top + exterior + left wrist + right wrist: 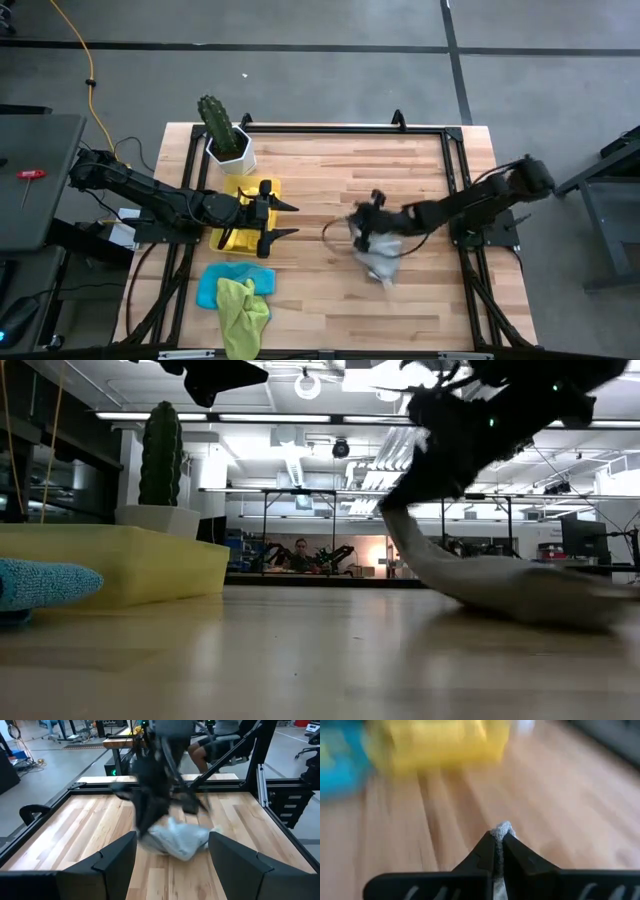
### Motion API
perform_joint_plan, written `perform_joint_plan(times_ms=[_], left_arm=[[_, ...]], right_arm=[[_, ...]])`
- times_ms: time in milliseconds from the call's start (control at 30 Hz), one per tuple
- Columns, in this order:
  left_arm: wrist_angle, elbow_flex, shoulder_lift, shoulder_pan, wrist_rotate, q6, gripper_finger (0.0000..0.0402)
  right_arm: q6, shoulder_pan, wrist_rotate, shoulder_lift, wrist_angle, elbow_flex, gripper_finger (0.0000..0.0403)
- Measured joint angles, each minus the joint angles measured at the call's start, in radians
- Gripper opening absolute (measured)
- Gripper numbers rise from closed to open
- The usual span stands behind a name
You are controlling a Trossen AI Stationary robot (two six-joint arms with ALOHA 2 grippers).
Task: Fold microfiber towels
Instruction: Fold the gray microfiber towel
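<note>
Item: grey microfiber towel [380, 258], held at one pinched tuft by the right pincer [499, 840], whose fingers are pressed together on a small peak of cloth and nothing more. Location: toward the middle of the tabletop [330, 300], somewhat nearer its right edge; the low view shows one end lifted under the pincer and the rest trailing down to lie on the wood. Condition: crumpled, unfolded, no edge or corner laid out flat; soft and limp, sagging from the held point. Hazards, judged: the bite is thin, so a quick pull could let the tuft slide out and drop the cloth in a heap; dragging the trailing part across the wood may bunch it further instead of spreading it; lifted by a mid-cloth pinch and not a corner, it may hang twisted and give no clean edge to fold on. Left pincer [271, 220]: fingers set wide, holding nothing, hovering near the left edge over the yellow tray [240, 190]; if it is meant to take a second corner it has well apart ground to cover, and a reach across could meet the right arm. Other stock: light blue towel [215, 285] and lime green towel [243, 312] piled together near the front left corner, both rumpled, unfolded. Potted cactus [222, 130] at the back left corner, clear of the work.
</note>
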Motion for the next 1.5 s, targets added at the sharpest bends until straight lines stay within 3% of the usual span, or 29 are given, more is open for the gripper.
perform_joint_plan(times_ms=[167, 300, 500, 733, 867, 1133, 1500], left_arm=[[0.003, 0.000, 0.000, 0.000, 0.000, 0.002, 0.0239], [0.004, 0.000, 0.000, 0.000, 0.000, 0.000, 0.0239], [0.006, 0.000, 0.001, 0.000, 0.000, 0.000, 0.0239], [0.049, 0.000, 0.083, 0.004, 0.001, 0.007, 0.0239], [0.151, 0.011, 0.197, 0.036, 0.027, 0.035, 0.0239], [0.133, 0.160, 0.476, 0.110, 0.057, 0.038, 0.0239], [0.136, 0.314, 0.812, 0.191, 0.036, 0.092, 0.0239]], right_arm=[[-0.049, -0.082, -0.136, -0.141, 0.481, -0.171, 0.0001], [0.035, -0.143, -0.192, -0.186, 0.621, -0.207, 0.0001], [0.090, -0.184, -0.213, -0.195, 0.545, -0.144, 0.0001], [0.145, -0.186, -0.047, -0.178, 0.367, -0.116, 0.0001], [0.191, -0.205, -0.047, -0.135, 0.374, -0.116, 0.0001], [0.240, -0.254, -0.104, -0.052, 0.420, -0.116, 0.0000], [0.227, -0.255, -0.145, -0.052, 0.469, -0.116, 0.0000]])
